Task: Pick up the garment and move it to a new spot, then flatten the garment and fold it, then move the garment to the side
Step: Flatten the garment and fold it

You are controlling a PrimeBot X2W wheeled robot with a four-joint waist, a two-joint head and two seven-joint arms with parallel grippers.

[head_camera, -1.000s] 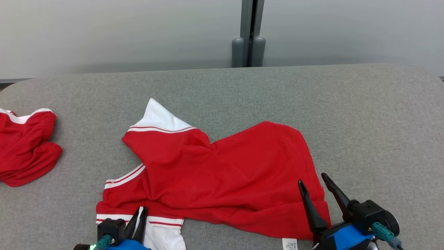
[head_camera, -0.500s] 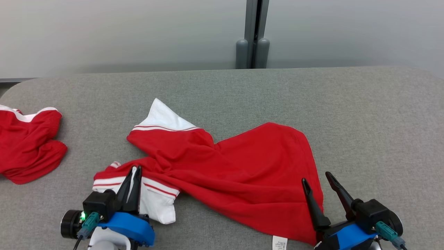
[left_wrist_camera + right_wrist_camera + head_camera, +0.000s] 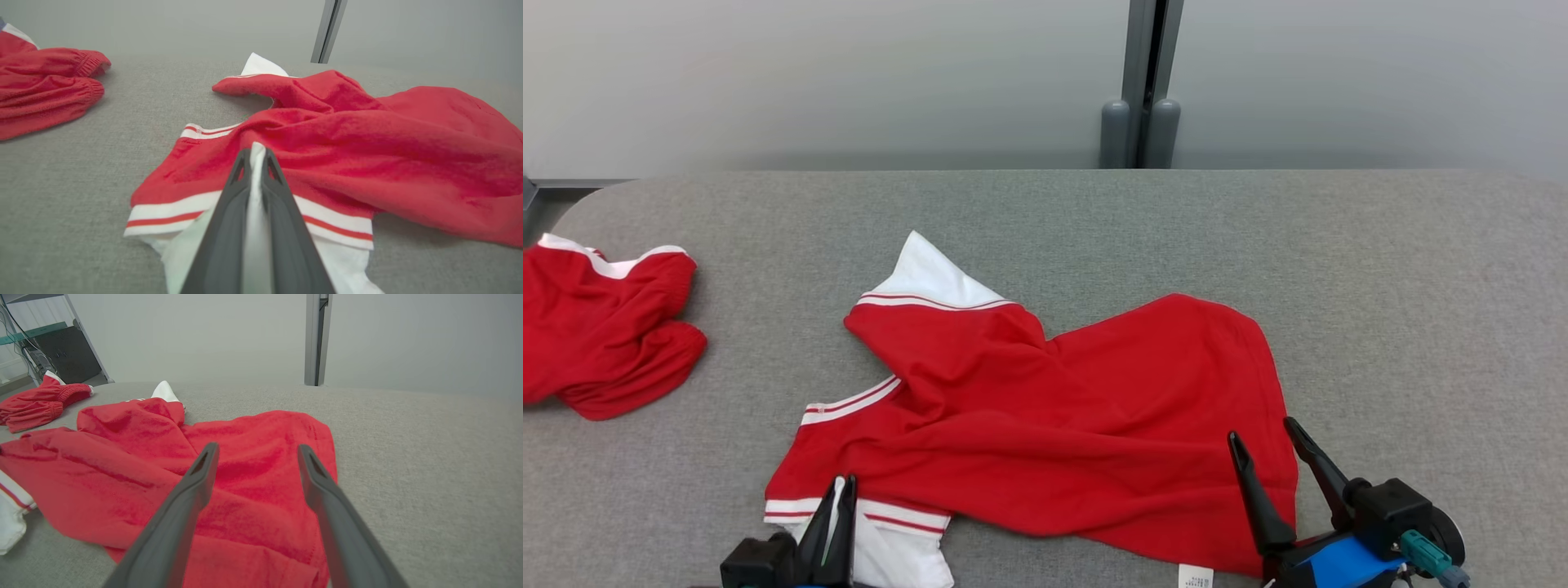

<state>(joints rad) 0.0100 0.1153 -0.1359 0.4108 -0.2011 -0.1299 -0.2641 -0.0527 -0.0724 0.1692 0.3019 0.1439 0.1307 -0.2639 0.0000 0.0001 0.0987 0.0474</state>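
Grey table (image 3: pixel 1380 286): garment (image 3: pixel 1078 408) sleeve (image 3: pixel 898 539) in clenched left claw (image 3: pixel 843 483), hem (image 3: pixel 1278 482) under released right claw (image 3: pixel 1260 430)

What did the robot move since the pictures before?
The left claw, shut on the white sleeve, went forward and bunched it up. Then it pulled back toward the robot, stretching the red shirt out again. Nothing was let go. The right claw stayed open over the shirt's near corner. The other red garment stayed put. The camera shifted a little.
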